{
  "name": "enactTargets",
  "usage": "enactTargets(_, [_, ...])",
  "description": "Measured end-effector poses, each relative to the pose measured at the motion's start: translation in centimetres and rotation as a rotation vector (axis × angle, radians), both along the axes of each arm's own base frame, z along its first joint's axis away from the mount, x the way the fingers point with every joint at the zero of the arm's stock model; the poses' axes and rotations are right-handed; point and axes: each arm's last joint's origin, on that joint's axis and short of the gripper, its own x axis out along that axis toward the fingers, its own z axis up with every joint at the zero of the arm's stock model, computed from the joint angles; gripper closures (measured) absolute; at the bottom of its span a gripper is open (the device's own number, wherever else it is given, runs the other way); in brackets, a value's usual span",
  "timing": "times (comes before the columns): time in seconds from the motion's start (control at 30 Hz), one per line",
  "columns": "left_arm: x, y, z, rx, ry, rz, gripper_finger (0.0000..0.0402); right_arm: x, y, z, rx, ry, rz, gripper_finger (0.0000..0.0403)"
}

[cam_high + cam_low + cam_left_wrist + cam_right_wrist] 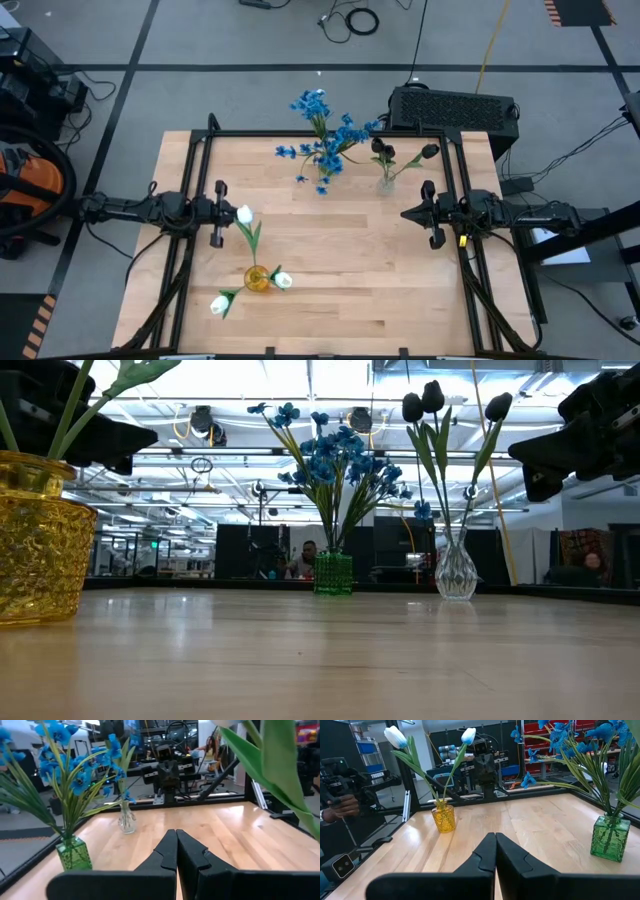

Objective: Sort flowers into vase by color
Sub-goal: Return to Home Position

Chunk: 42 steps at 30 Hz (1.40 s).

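White tulips (398, 736), green-stemmed, in yellow vase (443, 818) | left claw (176, 831) together | right claw (495, 835) together

- A robotics lab or workshop hall is shown, not a home.
- A wooden tabletop (350, 270) is fenced by a black metal frame (330, 133), on which two dark robot arms (130, 208) are mounted at 9 and 3 o'clock.
- Loose cables (352, 20) are seen on the grey, tape-lined floor (200, 40) at 12 o'clock, and a black equipment case (452, 105) at 1 o'clock.
- An open ceiling (560, 410) with beams and lamps, red storage racks (547, 767) and a seated person (308, 560) are seen beyond.
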Motion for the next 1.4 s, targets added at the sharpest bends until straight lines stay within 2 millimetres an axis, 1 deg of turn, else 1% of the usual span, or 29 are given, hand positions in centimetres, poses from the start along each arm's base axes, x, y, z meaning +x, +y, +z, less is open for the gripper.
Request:
enactTargets(0.23, [0.01, 0.07, 0.0, -0.075, 0.001, 0.0, 0.0401, 0.0, 0.0, -0.01, 0.0, 0.0, 0.0, 0.0403])
enactTargets(0.6, [0.01, 0.05, 0.03, -0.075, -0.001, -0.009, 0.0401, 0.0, 0.0, -0.01, 0.0, 0.0, 0.0, 0.0403])
enactTargets(0.83, [0.0, 0.05, 0.12, -0.076, -0.011, -0.01, 0.0385, 0.0, 0.0, -0.01, 0.0, 0.0, 0.0, 0.0403])
enactTargets(1.4, [0.0, 0.05, 0.18, -0.077, -0.017, -0.01, 0.0382, 0.0, 0.0, -0.01, 0.0, 0.0, 0.0, 0.0403])
